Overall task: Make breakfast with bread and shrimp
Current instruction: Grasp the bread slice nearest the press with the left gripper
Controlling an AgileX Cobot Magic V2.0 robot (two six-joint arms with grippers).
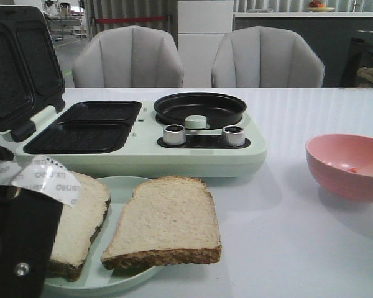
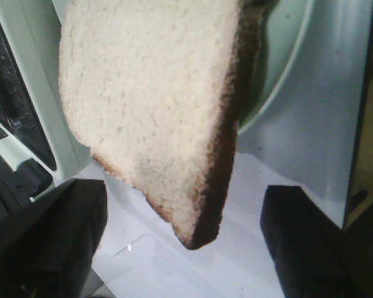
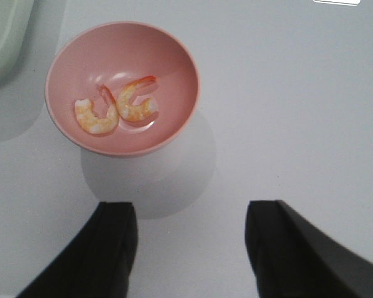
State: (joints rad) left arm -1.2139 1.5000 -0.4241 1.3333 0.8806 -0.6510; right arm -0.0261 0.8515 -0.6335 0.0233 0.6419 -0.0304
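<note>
Two slices of bread lie on a pale green plate [image 1: 115, 184] at the front left: one slice [image 1: 81, 223] partly behind my left arm, the other [image 1: 165, 220] to its right. In the left wrist view one slice [image 2: 155, 105] fills the frame and its corner lies between my fingers. My left gripper [image 2: 183, 192] is open just over it and holds nothing. Two shrimp [image 3: 96, 118] [image 3: 137, 105] lie in a pink bowl [image 3: 168, 56], at the right in the front view [image 1: 348, 164]. My right gripper [image 3: 191, 211] is open and empty above the table beside the bowl.
A pale green breakfast maker [image 1: 193, 158] stands behind the plate, with its black lid [image 1: 18, 68] raised, two black sandwich wells [image 1: 87, 127], a round black pan [image 1: 200, 107] and two knobs [image 1: 174, 134]. Two grey chairs [image 1: 127, 59] stand behind the table.
</note>
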